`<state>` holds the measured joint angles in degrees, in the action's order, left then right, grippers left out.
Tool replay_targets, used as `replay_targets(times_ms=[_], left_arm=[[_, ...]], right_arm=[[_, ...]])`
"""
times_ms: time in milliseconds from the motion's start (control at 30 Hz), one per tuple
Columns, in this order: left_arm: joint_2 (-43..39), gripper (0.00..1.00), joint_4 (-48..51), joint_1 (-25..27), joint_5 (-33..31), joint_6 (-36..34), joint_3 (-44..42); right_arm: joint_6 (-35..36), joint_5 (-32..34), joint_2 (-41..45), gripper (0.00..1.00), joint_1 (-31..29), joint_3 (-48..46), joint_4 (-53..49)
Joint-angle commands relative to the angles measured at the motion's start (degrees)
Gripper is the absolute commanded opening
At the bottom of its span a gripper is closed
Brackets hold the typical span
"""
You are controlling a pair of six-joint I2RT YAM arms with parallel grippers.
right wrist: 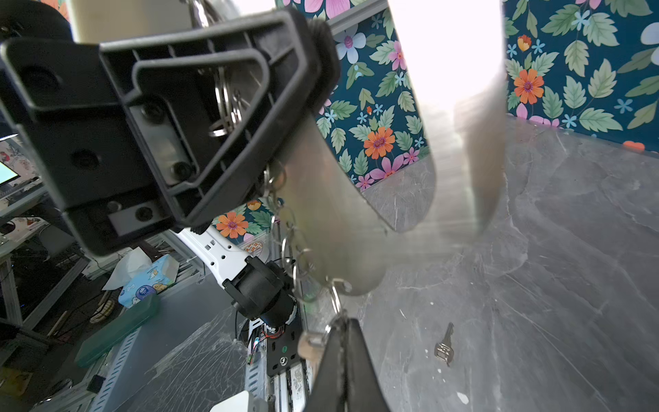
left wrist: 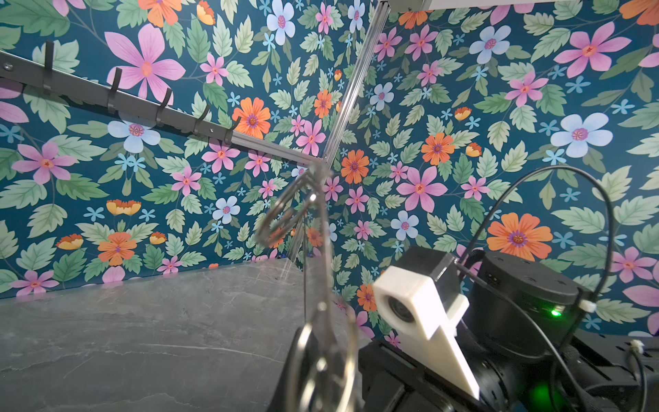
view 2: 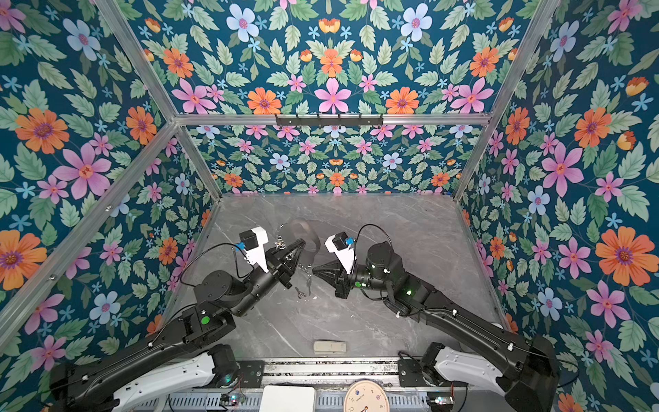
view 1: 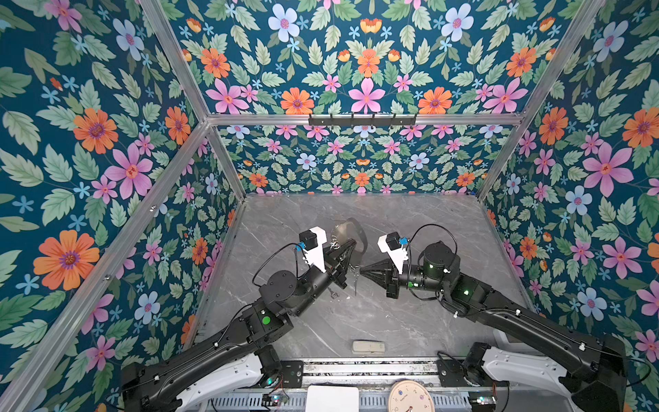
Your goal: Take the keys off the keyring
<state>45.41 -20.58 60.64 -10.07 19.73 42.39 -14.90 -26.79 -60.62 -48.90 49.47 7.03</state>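
Note:
In both top views my left gripper [view 1: 352,244] [view 2: 302,243] is raised above the grey table and shut on the keyring [view 1: 335,243] [view 2: 280,244]. The keyring's grey cuff loop [view 1: 353,230] [right wrist: 338,214] hangs beside the fingers. A short chain [right wrist: 293,246] runs down to my right gripper [view 1: 361,270] [right wrist: 340,323], which is shut on the small end ring. One key [view 1: 356,282] [view 2: 308,284] dangles from that ring. Another key [view 1: 334,294] [view 2: 300,293] [right wrist: 445,347] lies loose on the table below. My left wrist view shows blurred rings [left wrist: 281,217].
A pale beige block [view 1: 368,346] [view 2: 330,346] lies near the table's front edge. A black hook rack [view 1: 362,119] is mounted on the back wall. A round clock [view 1: 410,397] and a white pad [view 1: 332,397] sit beyond the front rail. Floral walls enclose three sides.

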Motion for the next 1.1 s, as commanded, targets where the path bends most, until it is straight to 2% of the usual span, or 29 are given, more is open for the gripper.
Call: replay_targets(times_ms=[0,100,167,300,367,433,700,900,933,1067], left_arm=[[-0.3,0.12,-1.4,0.0,-0.2,0.2,-0.3],[-0.3,0.03,-1.4,0.0,-0.4,0.6,-0.9],[-0.3,0.03,-1.6,0.0,-0.4,1.0,-1.3],[-0.7,0.17,-1.5,0.0,-0.6,1.3,-1.7],[-1.0,0.27,-1.2,0.0,-0.8,1.4,-1.9],[-1.2,0.29,-1.2,0.0,-0.6,1.5,-2.1],[-0.3,0.00,-2.2,0.0,1.1,2.5,-1.9],[0.4,0.00,-1.9,0.0,3.3,3.4,0.7],[0.6,0.00,-1.9,0.0,3.8,3.5,1.1],[0.9,0.00,-1.2,0.0,3.9,3.4,2.3]], right_arm=[[0.9,1.1,0.6,0.00,0.0,0.5,-2.2],[0.8,1.3,1.3,0.00,0.0,0.3,-2.5],[0.7,1.5,1.8,0.00,0.0,0.2,-2.2],[1.1,2.1,3.3,0.00,0.0,0.6,-2.1],[1.5,2.3,3.7,0.00,0.0,1.1,-2.8],[1.6,2.4,3.7,0.00,0.0,1.3,-3.0],[1.0,1.5,2.0,0.00,0.0,1.7,-2.3],[1.8,1.2,1.3,0.00,0.0,1.6,-2.5],[2.0,1.1,1.2,0.03,0.0,1.5,-2.4],[3.4,1.7,1.9,0.29,-0.6,0.6,-1.7]])
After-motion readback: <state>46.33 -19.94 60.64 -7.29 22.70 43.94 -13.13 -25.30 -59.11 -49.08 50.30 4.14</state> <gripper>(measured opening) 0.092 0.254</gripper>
